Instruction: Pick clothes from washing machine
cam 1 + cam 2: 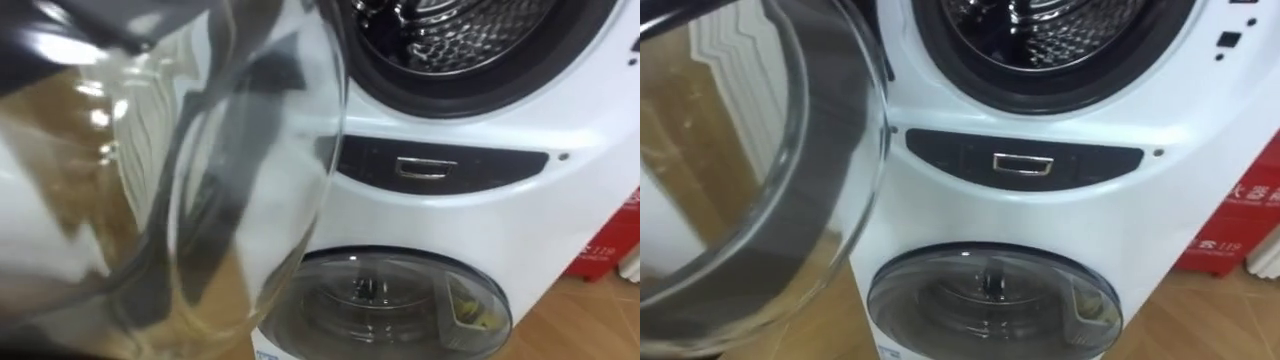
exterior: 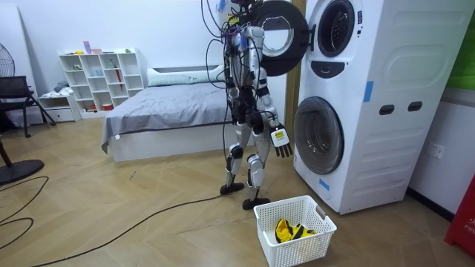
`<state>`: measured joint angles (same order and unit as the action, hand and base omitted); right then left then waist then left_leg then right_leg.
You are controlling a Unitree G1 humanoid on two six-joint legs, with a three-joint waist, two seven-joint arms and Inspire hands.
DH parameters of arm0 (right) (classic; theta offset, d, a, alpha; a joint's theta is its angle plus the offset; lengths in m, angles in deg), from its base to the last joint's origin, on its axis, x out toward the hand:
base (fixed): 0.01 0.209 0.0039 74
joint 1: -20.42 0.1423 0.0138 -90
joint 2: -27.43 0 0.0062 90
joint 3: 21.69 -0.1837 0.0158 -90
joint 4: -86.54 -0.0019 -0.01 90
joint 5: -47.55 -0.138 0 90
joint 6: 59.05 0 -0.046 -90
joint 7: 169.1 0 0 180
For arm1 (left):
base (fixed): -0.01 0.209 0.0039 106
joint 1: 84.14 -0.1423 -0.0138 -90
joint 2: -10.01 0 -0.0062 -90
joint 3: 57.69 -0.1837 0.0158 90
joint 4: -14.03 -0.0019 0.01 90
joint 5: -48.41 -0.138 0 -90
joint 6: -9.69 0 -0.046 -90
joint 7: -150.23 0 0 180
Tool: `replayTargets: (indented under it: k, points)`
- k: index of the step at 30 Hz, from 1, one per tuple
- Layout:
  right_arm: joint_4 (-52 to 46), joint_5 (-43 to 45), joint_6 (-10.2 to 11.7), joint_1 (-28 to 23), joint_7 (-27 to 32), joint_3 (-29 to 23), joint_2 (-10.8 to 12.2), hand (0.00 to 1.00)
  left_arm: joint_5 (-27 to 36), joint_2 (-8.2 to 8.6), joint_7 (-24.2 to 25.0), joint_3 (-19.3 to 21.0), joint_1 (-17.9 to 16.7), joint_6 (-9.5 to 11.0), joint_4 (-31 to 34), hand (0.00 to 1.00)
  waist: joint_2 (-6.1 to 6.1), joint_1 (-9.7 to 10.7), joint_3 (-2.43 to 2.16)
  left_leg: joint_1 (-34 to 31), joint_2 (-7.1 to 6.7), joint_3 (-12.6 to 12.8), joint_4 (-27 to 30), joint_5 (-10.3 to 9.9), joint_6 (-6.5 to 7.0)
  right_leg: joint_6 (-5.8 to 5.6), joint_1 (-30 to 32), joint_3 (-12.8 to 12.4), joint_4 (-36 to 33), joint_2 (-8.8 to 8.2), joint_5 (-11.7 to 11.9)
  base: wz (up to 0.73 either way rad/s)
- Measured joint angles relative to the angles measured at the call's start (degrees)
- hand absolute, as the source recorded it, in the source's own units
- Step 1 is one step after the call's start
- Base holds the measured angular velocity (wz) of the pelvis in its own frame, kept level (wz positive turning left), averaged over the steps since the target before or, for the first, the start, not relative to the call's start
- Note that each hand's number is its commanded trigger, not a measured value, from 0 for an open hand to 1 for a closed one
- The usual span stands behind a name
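I stand close before a white stacked washing machine (image 2: 356, 111). Its upper drum (image 1: 450, 40) is open, and the ribbed metal wall that shows is bare. The round glass door (image 1: 200, 150) is swung out to my left, close to my head. In the room view my right hand (image 2: 280, 141) hangs low at my side with straight fingers, holding nothing. To my right on the floor stands a white laundry basket (image 2: 320, 215) with a yellow and black piece of clothing (image 2: 289, 230) in it.
Below the drum sit a dark control panel (image 1: 440, 165) and the shut lower door (image 1: 390, 300). A red box (image 1: 1230, 230) stands right of the machine. A bed (image 2: 171, 104) and a white shelf (image 2: 100, 78) are behind me on the wooden floor.
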<state>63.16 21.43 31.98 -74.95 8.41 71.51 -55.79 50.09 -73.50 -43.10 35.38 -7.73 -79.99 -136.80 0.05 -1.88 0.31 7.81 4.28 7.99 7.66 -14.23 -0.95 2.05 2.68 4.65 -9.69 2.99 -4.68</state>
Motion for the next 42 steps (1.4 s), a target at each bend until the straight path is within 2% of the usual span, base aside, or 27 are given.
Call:
replayTargets:
  k: [3, 9, 13, 16, 17, 19, 22, 23, 24, 25, 26, 27, 28, 30, 32, 34, 36, 37, 39, 40, 41, 42]
  points:
    - [0.25, 0.7, 0.04, -0.19, -1.52, 0.01, 0.04, 0.0, -2.42, -0.04, 0.44, 0.73, 0.8, -0.04, -0.64, 0.0, -0.09, 0.2, 0.06, 0.76, -0.02, -0.46, 0.02, 0.0, 0.01, -0.07, -0.92, 0.29, -0.08, -0.14, -0.36, 0.09]
    - [2.4, 2.3, 0.06, -0.48, -4.21, 0.11, 0.52, 0.0, -2.35, -0.07, 1.1, 1.68, 2.87, -0.05, -2.79, 0.0, 0.1, 0.34, 0.17, 1.46, 0.2, -0.32, 0.16, -0.08, -0.14, 0.14, -1.48, 0.22, -0.61, 0.21, -1.04, 0.01]
    - [2.28, 4.73, -0.36, -0.87, -5.22, -0.25, 0.49, 0.0, -2.54, -0.3, 1.03, 3.53, 1.95, -0.05, -2.89, 0.0, 0.35, 0.22, 0.1, 1.51, 0.84, 0.34, 0.96, -0.76, -0.88, 0.79, -0.45, 0.12, -2.28, 0.8, -2.0, -0.12]
    - [2.19, 6.81, -0.86, -0.27, -5.47, -0.22, 0.48, 0.0, -2.28, -0.44, 1.16, 3.7, 1.61, -0.04, -2.66, 0.0, 0.51, -0.02, 0.1, -0.03, 1.95, 1.16, 6.23, -1.87, -2.27, 2.0, -0.01, -0.4, -2.94, 1.48, -2.68, -0.16]
    - [2.24, 8.5, -1.28, -0.1, -5.68, -0.21, 0.42, 0.0, -2.36, -0.45, 1.48, 3.78, 1.2, -0.04, -2.63, 0.0, 0.57, -0.23, 0.06, -1.16, 2.33, 1.25, 9.76, -2.31, -2.82, 2.45, 0.25, -0.96, -3.78, 1.68, -3.16, -0.35]
    - [2.19, 11.07, -1.28, 0.49, -5.89, -0.22, 0.11, 0.0, -2.35, -0.25, 1.72, 3.81, 0.91, -0.07, -2.7, 0.0, 0.33, -0.18, -0.03, -2.55, 3.05, 1.06, 14.21, -2.46, -3.07, 3.13, 0.25, -1.92, -4.44, 1.94, -3.6, -0.32]
    - [2.07, 12.31, -1.15, 0.99, -5.87, -0.73, -0.11, 0.0, -2.36, -0.23, 2.89, 3.77, 2.14, -0.49, -1.26, 0.0, -0.59, 0.35, 0.08, -4.93, 4.32, -0.76, 19.98, -2.55, -3.19, 4.72, 0.45, -2.27, -5.16, 3.04, -3.94, -0.15]
    - [2.03, 12.33, -1.01, 1.08, -5.82, -0.77, -0.48, 0.0, -2.34, -0.05, 3.65, 3.41, 2.86, -0.45, -0.75, 0.0, -1.13, 0.93, -0.03, -5.6, 4.81, -1.53, 23.22, -2.89, -3.31, 5.31, 0.41, -2.17, -5.51, 3.49, -4.15, -0.07]
    - [2.07, 12.28, -0.63, 1.18, -5.75, -0.7, -1.11, 0.0, -2.37, 0.49, 4.21, 3.29, 3.54, -0.32, -0.74, 0.0, -2.32, 1.8, 0.11, -5.29, 5.08, -2.25, 25.66, -3.34, -3.33, 5.76, 0.35, -2.08, -5.9, 4.17, -4.24, 0.0]
    - [2.07, 12.24, -0.2, 1.2, -5.69, -0.65, -1.4, 0.0, -2.36, 0.82, 4.39, 3.3, 4.18, -0.32, -0.8, 0.0, -2.68, 2.27, -0.05, -4.68, 5.02, -2.69, 25.83, -3.63, -3.51, 5.94, 0.42, -1.79, -6.18, 4.37, -4.31, 0.26]
    - [2.04, 12.13, 0.74, 1.31, -5.54, -0.82, -1.77, 0.0, -2.36, 1.23, 5.0, 2.99, 5.8, -0.28, -0.41, 0.0, -3.81, 3.69, 0.08, -3.83, 4.58, -4.26, 25.49, -3.89, -3.73, 6.01, 0.9, -0.87, -6.35, 4.43, -4.35, 0.3]
    - [2.02, 12.05, 1.38, 1.29, -5.15, -1.42, -1.93, 0.0, -2.39, 1.36, 5.44, 2.54, 6.88, 0.25, 0.36, 0.0, -4.33, 4.06, 0.19, -2.48, 3.77, -5.07, 24.19, -3.96, -3.81, 6.07, 1.96, -0.54, -6.91, 4.42, -4.31, 0.29]
    - [2.08, 11.81, 1.56, 1.29, -5.04, -1.6, -1.91, 0.0, -2.47, 1.36, 5.48, 2.41, 7.75, 0.56, 0.49, 0.0, -4.49, 4.24, 0.17, -1.84, 3.6, -5.14, 23.15, -4.14, -4.07, 6.1, 2.59, -0.19, -7.21, 4.4, -4.3, 0.24]
    - [2.07, 11.43, 2.14, 1.58, -4.75, -2.23, -1.76, 0.0, -3.01, 1.26, 5.48, 1.24, 10.24, 2.16, 0.96, 0.0, -4.58, 4.67, 0.15, 0.98, 2.7, -5.44, 16.87, -4.46, -4.38, 6.35, 5.11, 0.8, -8.11, 4.37, -3.86, 0.21]
    - [1.99, 11.45, 2.25, 1.73, -4.62, -2.94, -1.68, 0.0, -3.84, 1.54, 5.68, 0.48, 11.24, 2.6, 1.2, 0.0, -4.94, 4.88, -0.09, 2.25, 2.66, -6.2, 12.0, -4.69, -4.42, 6.26, 6.84, 1.95, -8.24, 4.38, -3.03, 0.2]
    - [1.91, 11.43, 2.26, 1.86, -4.66, -3.36, -1.48, 0.0, -4.86, 1.54, 5.69, -0.01, 11.39, 2.61, 0.78, 0.0, -4.45, 4.52, 0.21, 3.47, 2.53, -6.66, 7.54, -4.74, -4.4, 6.08, 7.89, 2.24, -8.17, 4.36, -1.97, 0.07]
    - [0.9, 11.59, 2.23, 1.41, -4.43, -3.35, -1.51, 0.0, -4.58, 1.52, 5.68, -1.03, 10.26, 2.72, -1.0, 0.0, -3.99, 4.57, 0.42, 3.63, 1.84, -6.7, 4.04, -4.9, -3.16, 5.33, 8.82, 2.78, -8.22, 3.87, -0.27, 0.1]
    - [0.46, 11.87, 2.28, 0.99, -4.31, -3.49, -1.47, 0.0, -4.69, 1.52, 5.78, -1.08, 9.71, 2.75, -1.38, 0.0, -3.88, 4.54, 0.35, 3.64, 1.64, -6.29, 3.51, -4.94, -2.85, 5.06, 9.07, 2.88, -8.05, 3.75, 0.27, 0.11]
    - [0.17, 12.52, 2.29, 0.91, -4.44, -4.73, -1.34, 0.0, -4.68, 1.04, 5.81, -0.95, 8.31, 2.75, -4.01, 0.0, -3.27, 4.62, 0.12, 2.93, 0.27, -5.42, 2.92, -4.93, -0.57, 4.02, 9.65, 3.01, -7.48, 2.48, 2.38, 0.08]
    - [0.16, 12.52, 2.29, 0.66, -4.41, -4.83, -1.28, 0.0, -4.67, 0.87, 5.8, -0.97, 7.73, 2.75, -4.56, 0.0, -2.93, 4.68, -0.04, 2.53, -0.24, -5.35, 3.08, -4.7, -0.19, 3.7, 9.61, 2.93, -6.92, 2.04, 3.14, 0.0]
    - [0.08, 12.43, 2.18, 0.44, -4.44, -4.88, -1.33, 0.0, -4.71, 0.54, 5.75, -0.96, 6.34, 2.75, -4.94, 0.0, -2.54, 4.46, -0.42, 1.81, -1.12, -4.87, 3.36, -4.06, 0.79, 2.98, 9.29, 2.57, -5.11, 1.61, 5.03, -0.03]
    - [0.02, 12.03, 2.17, 0.38, -4.55, -4.9, -1.33, 0.0, -4.69, 0.24, 5.35, -0.93, 5.63, 2.78, -5.88, 0.0, -2.85, 4.33, -0.24, 1.27, -1.14, -4.62, 3.32, -3.66, 1.48, 1.3, 8.59, 2.39, -3.16, 1.07, 6.46, -0.04]
